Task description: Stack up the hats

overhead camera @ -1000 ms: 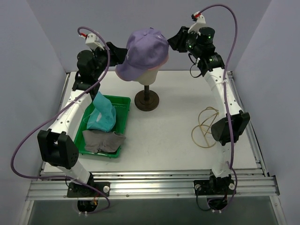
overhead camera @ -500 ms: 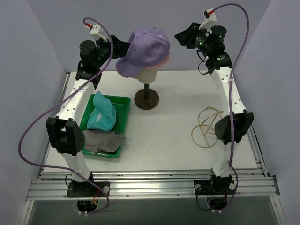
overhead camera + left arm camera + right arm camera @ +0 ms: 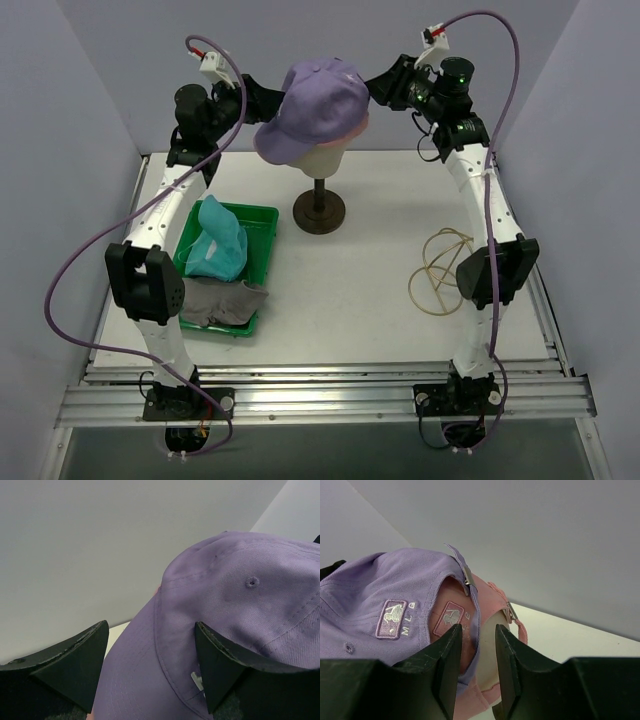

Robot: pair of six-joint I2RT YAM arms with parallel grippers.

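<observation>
Counted four hats: lavender cap (image 3: 320,105) over pink cap (image 3: 487,597), upper centre; teal bucket hat (image 3: 218,240) and grey bucket hat (image 3: 220,300) in tray (image 3: 262,213), left. Saw left end effector (image 3: 150,625) spread; right end effector (image 3: 477,626) narrow-gapped, couldn't tell if pinching.

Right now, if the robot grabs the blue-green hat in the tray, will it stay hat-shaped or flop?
Probably flop: the teal bucket hat lies crumpled and folded in the green tray, so its fabric looks soft. It likely weighs little and would droop from wherever it is pinched. It shouldn't roll or break.
</observation>
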